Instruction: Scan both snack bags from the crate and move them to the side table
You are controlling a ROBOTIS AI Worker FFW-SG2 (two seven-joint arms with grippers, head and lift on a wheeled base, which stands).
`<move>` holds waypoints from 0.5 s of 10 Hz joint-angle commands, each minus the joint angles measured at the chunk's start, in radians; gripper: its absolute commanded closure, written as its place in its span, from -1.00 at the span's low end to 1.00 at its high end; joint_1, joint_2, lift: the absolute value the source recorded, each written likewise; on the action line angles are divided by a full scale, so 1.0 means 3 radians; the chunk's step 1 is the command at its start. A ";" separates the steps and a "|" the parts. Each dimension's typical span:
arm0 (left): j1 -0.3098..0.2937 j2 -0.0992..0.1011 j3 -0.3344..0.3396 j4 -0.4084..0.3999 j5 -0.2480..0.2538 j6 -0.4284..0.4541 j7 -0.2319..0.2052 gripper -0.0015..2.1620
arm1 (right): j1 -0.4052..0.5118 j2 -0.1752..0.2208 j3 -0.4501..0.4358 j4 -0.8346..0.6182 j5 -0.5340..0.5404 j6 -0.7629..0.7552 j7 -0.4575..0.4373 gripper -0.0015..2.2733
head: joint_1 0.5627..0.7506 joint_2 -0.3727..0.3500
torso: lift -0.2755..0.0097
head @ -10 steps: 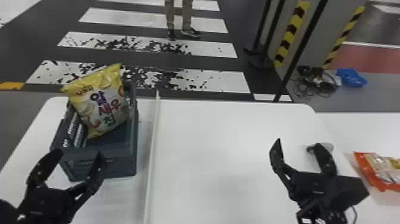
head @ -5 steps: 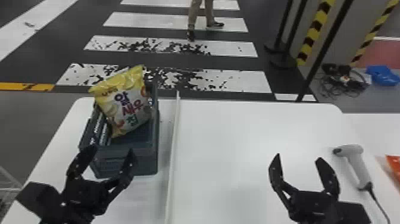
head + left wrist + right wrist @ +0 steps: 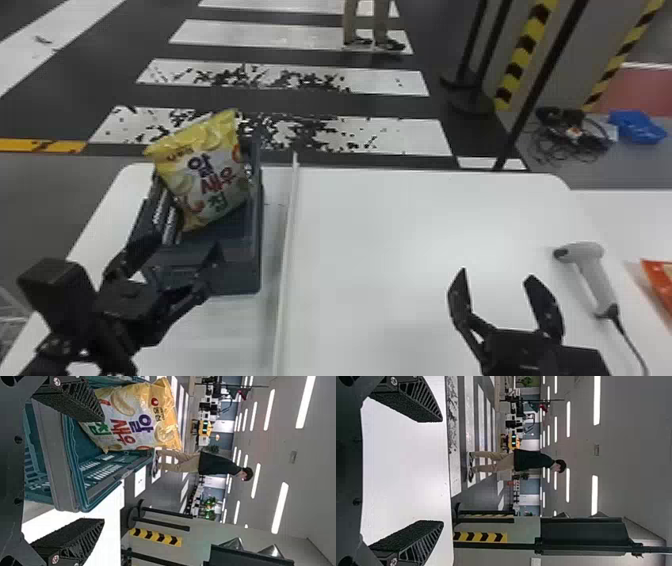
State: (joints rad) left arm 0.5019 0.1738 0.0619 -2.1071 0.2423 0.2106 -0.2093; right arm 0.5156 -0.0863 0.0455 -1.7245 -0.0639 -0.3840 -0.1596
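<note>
In the head view my left gripper [image 3: 182, 260] stands open at the near side of the dark crate [image 3: 242, 270]. A yellow snack bag [image 3: 207, 175] leans upright inside the crate, beyond the fingers. My right gripper [image 3: 500, 295] is open over the white table, with nothing between its fingers. To its right lies a grey handheld scanner [image 3: 595, 275], and an orange snack bag [image 3: 660, 280] is cut by the right edge. The left wrist view has the left gripper [image 3: 104, 471] open before the crate [image 3: 59, 455] and the bag [image 3: 134, 419]; the right wrist view has the right gripper [image 3: 442, 471] open.
A thin white divider strip [image 3: 286, 260] runs along the table [image 3: 400, 240], just right of the crate. The scanner's cable [image 3: 627, 340] trails to the near edge. Black posts and a striped pillar [image 3: 525, 50] stand behind the table.
The head view has swung left, then partly back. My left gripper has turned and shifted toward the crate's near wall. The right gripper stays open; the scanner shows fully now.
</note>
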 commanded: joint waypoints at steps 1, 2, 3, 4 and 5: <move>-0.0144 0.0040 0.0141 -0.0063 0.0000 0.0288 -0.0069 -0.91 | -0.0006 -0.0009 -0.0013 0.0032 -0.0027 -0.0001 0.0000 -0.93 | 0.41 -0.11 | 0.24; -0.0277 0.0096 0.0218 -0.0048 0.0000 0.0441 -0.0156 -0.91 | -0.0011 -0.0019 -0.0029 0.0047 -0.0063 -0.0001 0.0000 -0.93 | 0.41 -0.08 | 0.24; -0.0405 0.0172 0.0274 -0.0012 -0.0010 0.0492 -0.0223 -0.91 | -0.0011 -0.0019 -0.0039 0.0052 -0.0068 -0.0001 0.0000 -0.93 | 0.41 -0.05 | 0.24; -0.0533 0.0239 0.0300 0.0049 -0.0010 0.0564 -0.0243 -0.91 | -0.0011 -0.0024 -0.0044 0.0052 -0.0068 -0.0001 0.0000 -0.93 | 0.41 -0.03 | 0.24; -0.0645 0.0290 0.0341 0.0121 -0.0005 0.0564 -0.0279 -0.91 | -0.0011 -0.0024 -0.0049 0.0052 -0.0068 0.0010 0.0000 -0.93 | 0.41 -0.01 | 0.24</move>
State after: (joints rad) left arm 0.3269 0.2522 0.1569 -2.0815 0.2400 0.3774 -0.2930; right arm 0.5132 -0.0934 0.0314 -1.7089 -0.0843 -0.3833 -0.1595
